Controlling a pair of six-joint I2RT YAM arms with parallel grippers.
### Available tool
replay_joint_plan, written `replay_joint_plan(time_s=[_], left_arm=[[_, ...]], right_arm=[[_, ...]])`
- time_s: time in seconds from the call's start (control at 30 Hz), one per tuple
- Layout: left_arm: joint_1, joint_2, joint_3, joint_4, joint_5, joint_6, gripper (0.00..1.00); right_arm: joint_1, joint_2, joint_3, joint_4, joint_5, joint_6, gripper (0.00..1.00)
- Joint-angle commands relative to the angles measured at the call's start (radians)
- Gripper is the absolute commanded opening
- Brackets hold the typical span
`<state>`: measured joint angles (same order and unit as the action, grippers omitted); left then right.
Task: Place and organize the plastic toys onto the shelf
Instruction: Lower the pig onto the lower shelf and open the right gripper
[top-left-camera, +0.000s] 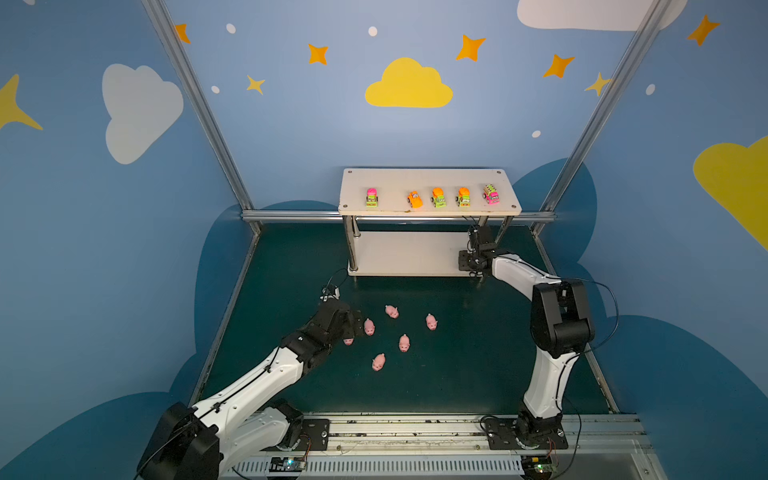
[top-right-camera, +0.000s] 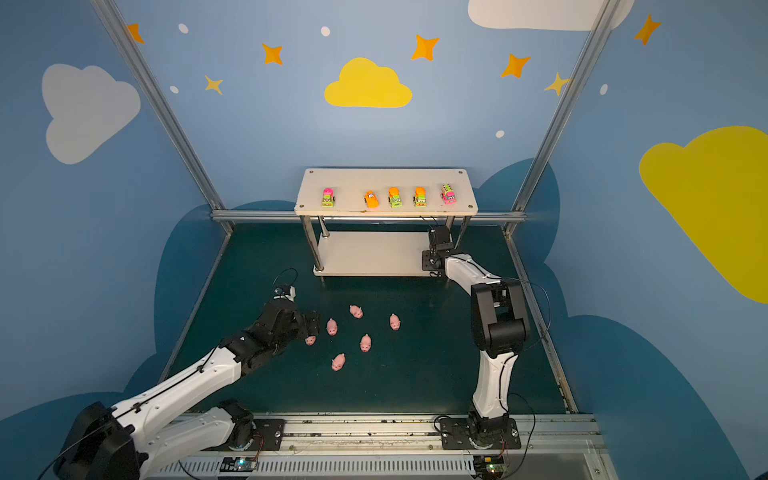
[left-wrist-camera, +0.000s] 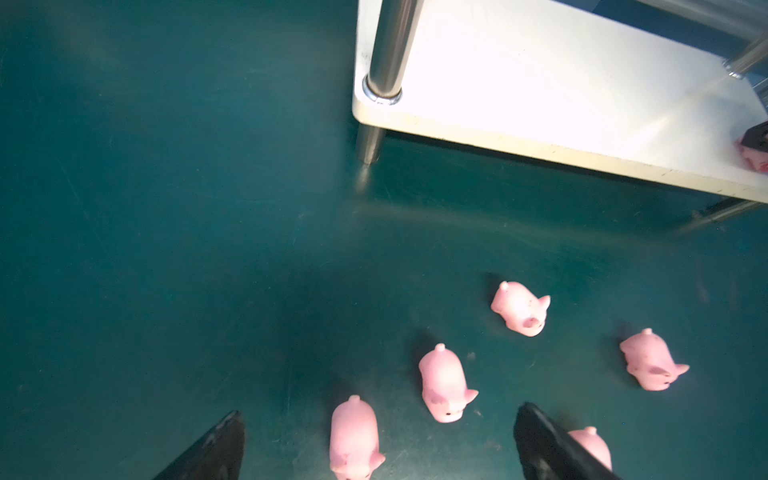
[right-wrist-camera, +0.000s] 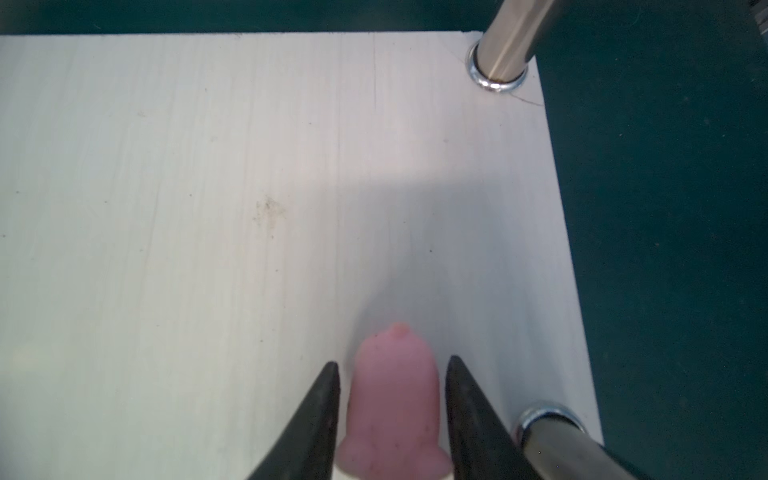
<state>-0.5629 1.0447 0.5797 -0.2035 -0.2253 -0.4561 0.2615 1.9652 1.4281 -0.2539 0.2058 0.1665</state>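
I'm setting pig (right-wrist-camera: 395, 395) on shelf (right-wrist-camera: 208, 208) lower board, right end; right gripper (right-wrist-camera: 392, 360) jaws slightly apart, flanking pig, not gripping; left gripper (left-wrist-camera: 382, 407) wide open, empty, hovering over next pig (left-wrist-camera: 354, 436) on mat (left-wrist-camera: 166, 208); next move calling for straight right retreat, then left closing.

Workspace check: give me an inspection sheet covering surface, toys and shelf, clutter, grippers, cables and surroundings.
Surface: dark green mat.
Job's things: five toy vehicles in a row on the shelf's top board; six pigs loose on the mat; seventh pig on the lower board.
Clutter: nothing seen.
Grippers: left gripper open, low over the pigs; right gripper open, jaws flanking the seventh pig with slim gaps.
Cables: black loops at both arms.
Surroundings: blue walls with clouds and stars; aluminium frame.
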Motion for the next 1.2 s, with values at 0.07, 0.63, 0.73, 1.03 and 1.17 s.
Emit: replay_joint_plan(time_s=[0.07,0.63,0.73,1.03,1.17], left_arm=[[0.003,0.003,0.028,-0.002,0.007,0.01,1.0],[0.004,-0.079,-0.009,-0.026,0.017,-0.026,1.0],[0.004,-0.111,-0.021,-0.043,0.021,-0.039,1.0],[0.004,-0.242,-0.096,-0.064,0.057,-0.081,1.0],[0.003,-0.305,-0.146,-0.059,0.1,-0.103,1.0]], right_arm=[[-0.016,0.014,0.021,-0.022,-0.006,0.004,0.51],[0.001,-0.14,-0.111,-0.002,-0.056,0.055,0.65],[0.009,-0.183,-0.154,0.002,-0.052,0.067,0.65],[0.057,-0.348,-0.32,-0.01,-0.058,0.12,0.65],[0.093,-0.443,-0.414,-0.005,-0.069,0.144,0.65]])
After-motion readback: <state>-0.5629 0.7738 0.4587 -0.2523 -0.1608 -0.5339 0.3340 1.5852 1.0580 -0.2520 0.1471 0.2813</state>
